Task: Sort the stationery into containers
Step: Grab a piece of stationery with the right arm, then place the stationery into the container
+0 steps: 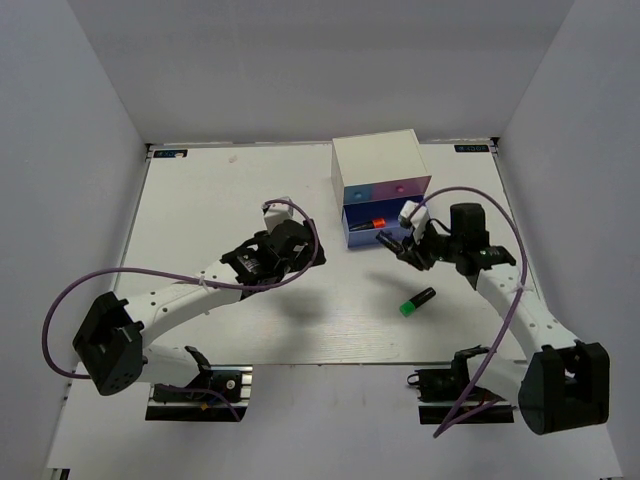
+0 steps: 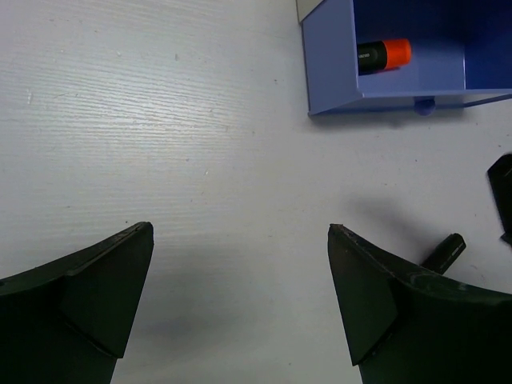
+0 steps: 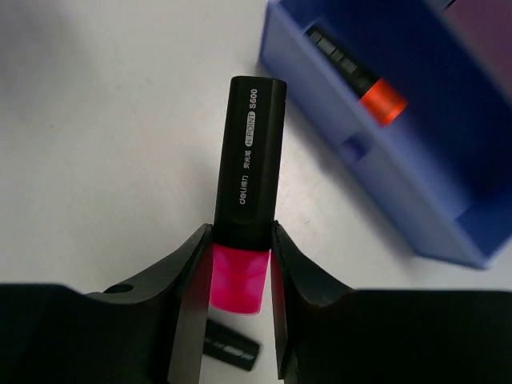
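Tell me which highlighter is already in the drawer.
The orange-capped one, lying inside the open blue drawer. The pink-capped one is clamped in the right fingers, and the green-capped one lies loose on the table.

- drawer (image 2: 328, 72): cut by the top and right edges in the left wrist view; blurred in the right wrist view.
- orange highlighter (image 2: 384, 54): black end hidden behind the drawer wall.
- pink highlighter (image 3: 248, 160): cap sides covered by the right gripper (image 3: 240, 230).
- black stub (image 3: 230, 349): partly hidden under the jaws, cannot tell what it is.
- black rod (image 2: 446, 250): lower end behind the left gripper (image 2: 240, 232), whose fingers the bottom edge cuts.
- black shape (image 2: 502, 196): cut by the right edge.
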Motion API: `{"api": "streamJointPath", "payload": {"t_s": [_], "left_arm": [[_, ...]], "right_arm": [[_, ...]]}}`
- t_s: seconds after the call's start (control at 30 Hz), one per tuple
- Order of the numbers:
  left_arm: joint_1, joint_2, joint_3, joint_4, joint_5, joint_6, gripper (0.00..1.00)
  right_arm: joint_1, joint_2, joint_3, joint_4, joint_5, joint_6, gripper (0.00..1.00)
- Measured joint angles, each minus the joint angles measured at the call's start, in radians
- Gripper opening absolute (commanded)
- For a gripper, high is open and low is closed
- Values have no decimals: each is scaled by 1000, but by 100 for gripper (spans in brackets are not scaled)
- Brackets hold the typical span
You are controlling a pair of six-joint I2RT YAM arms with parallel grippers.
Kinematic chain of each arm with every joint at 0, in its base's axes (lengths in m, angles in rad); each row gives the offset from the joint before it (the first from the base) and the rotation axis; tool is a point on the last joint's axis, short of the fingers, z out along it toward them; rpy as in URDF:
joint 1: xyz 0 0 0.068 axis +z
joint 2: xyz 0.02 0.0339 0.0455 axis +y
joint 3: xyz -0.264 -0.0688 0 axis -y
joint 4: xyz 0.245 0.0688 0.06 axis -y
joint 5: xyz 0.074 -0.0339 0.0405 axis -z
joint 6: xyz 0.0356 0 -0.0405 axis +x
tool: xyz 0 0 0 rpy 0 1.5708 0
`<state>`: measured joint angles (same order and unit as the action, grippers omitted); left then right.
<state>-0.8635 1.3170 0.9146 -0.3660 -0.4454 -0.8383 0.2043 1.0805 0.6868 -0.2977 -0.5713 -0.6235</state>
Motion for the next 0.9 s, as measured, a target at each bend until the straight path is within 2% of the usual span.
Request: {"api": "streamJointPath", "payload": {"t_s": [0.23,0.3,0.37,0.4,0.47,0.67,0.8,0.83,0.9], "left_arm": [[0,-3,-10,4,45,3,100],[-1,-8,-21,8,51,3,100],[-1,-11,-27,8,56,3,100],[-1,-13,-29,9,60,3,100],[-1,-16,-32,10,64,2,100],[-1,-28,-45,17,66,3,100],[-1,-38,-58,19,68,1,100],[-1,-40,-60,20,68,0,100],[-1,-45,-66,25,68,-1,100]], "right_arm": [[0,196,220,43,61,-143,14],[0,248,252,52,90,-194,31],[0,296,276,58,119,-234,44],[0,325,292,61,132,-254,47],[0,378,320,72,159,-280,51],[0,428,346,93,202,-313,51],[-2,420,354,90,171,-331,7],[-3,411,354,74,149,-340,0],[-8,382,352,12,75,-388,0]]}}
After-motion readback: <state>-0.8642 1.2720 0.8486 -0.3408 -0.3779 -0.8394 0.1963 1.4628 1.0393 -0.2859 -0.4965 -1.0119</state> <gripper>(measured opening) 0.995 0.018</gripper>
